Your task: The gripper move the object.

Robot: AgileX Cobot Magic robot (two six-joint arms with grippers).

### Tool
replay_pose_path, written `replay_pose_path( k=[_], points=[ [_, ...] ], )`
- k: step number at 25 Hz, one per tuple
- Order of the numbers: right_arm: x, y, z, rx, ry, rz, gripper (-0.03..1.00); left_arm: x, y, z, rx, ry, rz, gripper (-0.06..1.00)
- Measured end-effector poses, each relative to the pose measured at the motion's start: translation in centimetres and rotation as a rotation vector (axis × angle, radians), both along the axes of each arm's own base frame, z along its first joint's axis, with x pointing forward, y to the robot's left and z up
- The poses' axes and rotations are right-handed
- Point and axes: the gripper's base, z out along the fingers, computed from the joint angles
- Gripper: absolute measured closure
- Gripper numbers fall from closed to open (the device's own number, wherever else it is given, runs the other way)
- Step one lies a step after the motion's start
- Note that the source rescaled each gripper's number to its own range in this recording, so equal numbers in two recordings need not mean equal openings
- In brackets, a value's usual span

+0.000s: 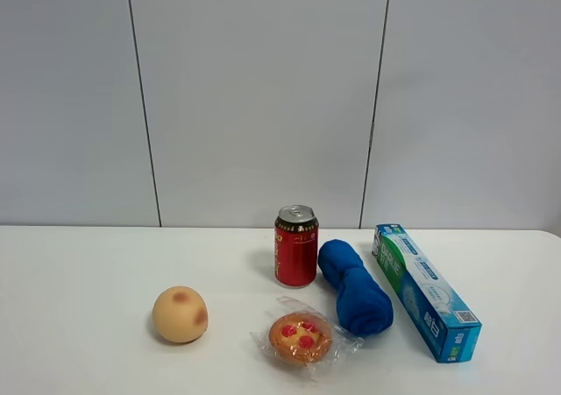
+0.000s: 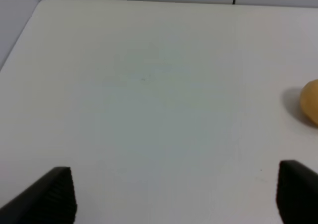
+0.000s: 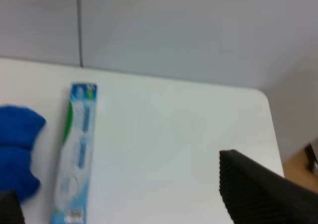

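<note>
On the white table (image 1: 79, 272) stand a peach-coloured ball (image 1: 181, 313), a red can (image 1: 296, 246), a blue rolled towel (image 1: 354, 288), a blue-green toothpaste box (image 1: 425, 290) and a wrapped tart (image 1: 301, 338). Neither gripper shows in the exterior high view. My left gripper (image 2: 176, 186) is open and empty over bare table, with the ball (image 2: 310, 101) off to one side. My right gripper (image 3: 124, 189) is open and empty, with the toothpaste box (image 3: 77, 149) and the towel (image 3: 17, 159) in its view.
A grey panelled wall (image 1: 263, 97) rises behind the table. The table's right edge (image 3: 271, 129) and a corner show in the right wrist view, with floor beyond. The table's left edge (image 2: 20, 40) shows in the left wrist view.
</note>
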Motion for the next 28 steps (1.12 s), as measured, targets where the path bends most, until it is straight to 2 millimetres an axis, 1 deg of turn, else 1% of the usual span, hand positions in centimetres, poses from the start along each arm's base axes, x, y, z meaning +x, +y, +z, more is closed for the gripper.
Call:
replay_pose_path(
  k=[3,7,9,14,17,22,24,26,28],
  points=[
    [-2.6,-1.3,-1.8,0.022,0.03,-0.061,0.15,0.0,0.0,0.0,0.0,0.0,0.0,-0.06],
    [-6.0,-2.3,-3.9,0.064,0.073,-0.139,0.15,0.0,0.0,0.0,0.0,0.0,0.0,-0.06],
    [-7.3,-2.6,-5.2,0.078,0.097,-0.173,0.14,0.0,0.0,0.0,0.0,0.0,0.0,-0.06],
    [-10.5,-3.0,-8.2,0.095,0.126,-0.251,0.09,0.0,0.0,0.0,0.0,0.0,0.0,-0.06],
    [-11.9,-2.9,-9.5,0.114,0.104,-0.261,0.09,0.0,0.0,0.0,0.0,0.0,0.0,-0.06],
    [-13.7,-2.6,-10.7,0.146,0.022,-0.242,0.09,0.0,0.0,0.0,0.0,0.0,0.0,-0.06],
    [-14.3,-2.6,-10.8,0.152,-0.022,-0.238,0.08,0.0,0.0,0.0,0.0,0.0,0.0,-0.06],
    [-14.5,-2.5,-11.0,0.155,-0.05,-0.235,0.08,0.0,0.0,0.0,0.0,0.0,0.0,-0.06],
    [-14.1,-2.6,-11.3,0.156,-0.063,-0.235,0.08,0.0,0.0,0.0,0.0,0.0,0.0,-0.06]
  ],
)
